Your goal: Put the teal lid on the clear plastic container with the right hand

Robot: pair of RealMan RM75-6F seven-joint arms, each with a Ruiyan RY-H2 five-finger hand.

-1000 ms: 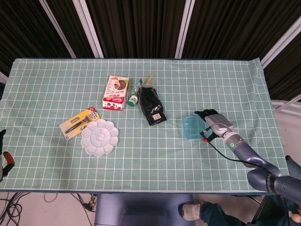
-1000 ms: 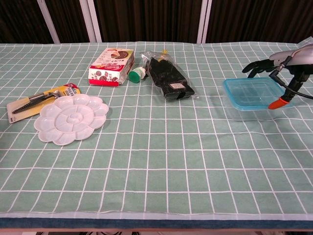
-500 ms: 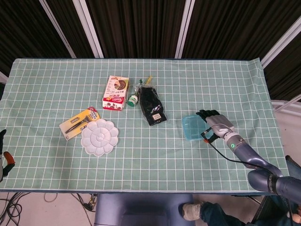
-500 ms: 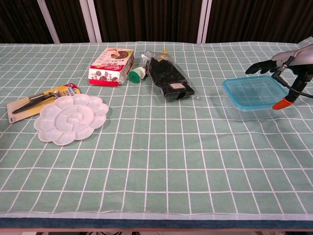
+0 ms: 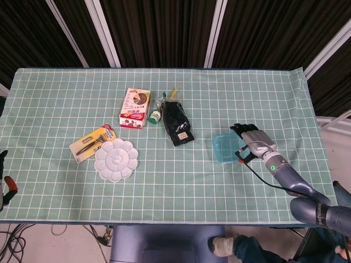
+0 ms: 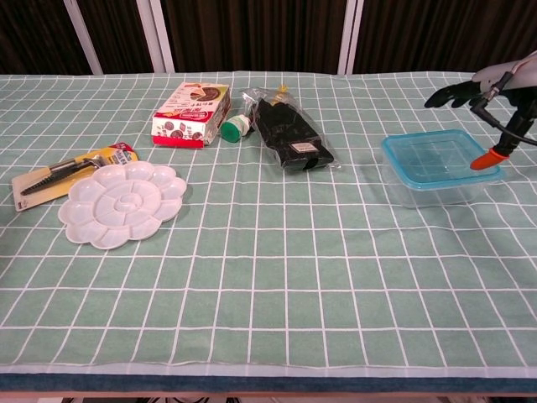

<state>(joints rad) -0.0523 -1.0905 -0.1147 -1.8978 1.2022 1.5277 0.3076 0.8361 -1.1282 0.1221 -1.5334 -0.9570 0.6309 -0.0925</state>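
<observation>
Right now we are seeing the teal lid [image 6: 440,156] sitting on the clear plastic container [image 6: 436,186] at the right of the chest view, on the checked worktop [image 6: 268,277]. Our right robot hand [image 6: 495,92] is hovering just above its far right corner, fingers spread and holding nothing. At the lower left edge of the head view, our left robot hand [image 5: 4,183] is barely showing; we cannot tell its state.
</observation>
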